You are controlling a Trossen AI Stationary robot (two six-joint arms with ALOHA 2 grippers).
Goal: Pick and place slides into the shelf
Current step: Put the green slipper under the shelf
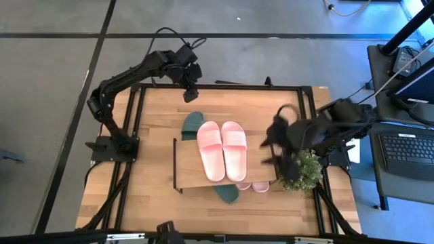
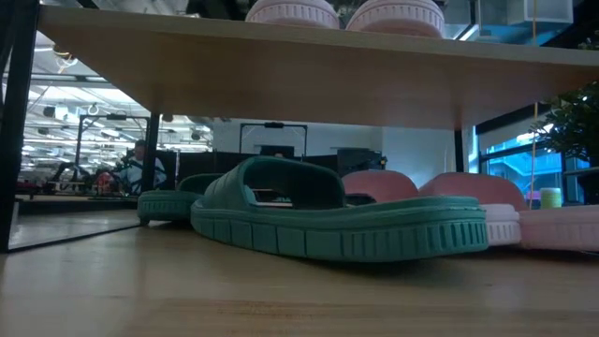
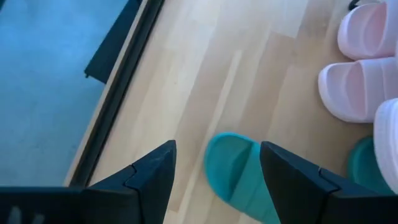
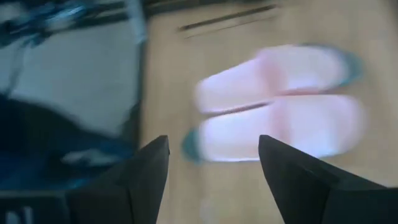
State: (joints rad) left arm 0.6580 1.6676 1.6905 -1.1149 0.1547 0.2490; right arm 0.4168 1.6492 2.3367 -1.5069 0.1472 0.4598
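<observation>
Left pincer (image 1: pixel 190 95): part open, empty, over the table's (image 1: pixel 152 196) far edge near a green slide (image 1: pixel 192 123).
Right pincer (image 1: pixel 274 150): open, empty, beside the shelf (image 1: pixel 186 166).
Done: pink pair (image 1: pixel 221 149) on the shelf top; two green slides (image 2: pixel 337 217) and pink slides (image 2: pixel 524 217) underneath.
Left: apparently pairing the green slides.
Room: plant (image 1: pixel 303 170) crowds the right pincer; table clear elsewhere.

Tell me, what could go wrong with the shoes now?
The right gripper hangs open beside the pink pair on the shelf; a swing might knock them off. A green slide pokes out from under the shelf, near the open left gripper, so a grab there could bump the board.
</observation>
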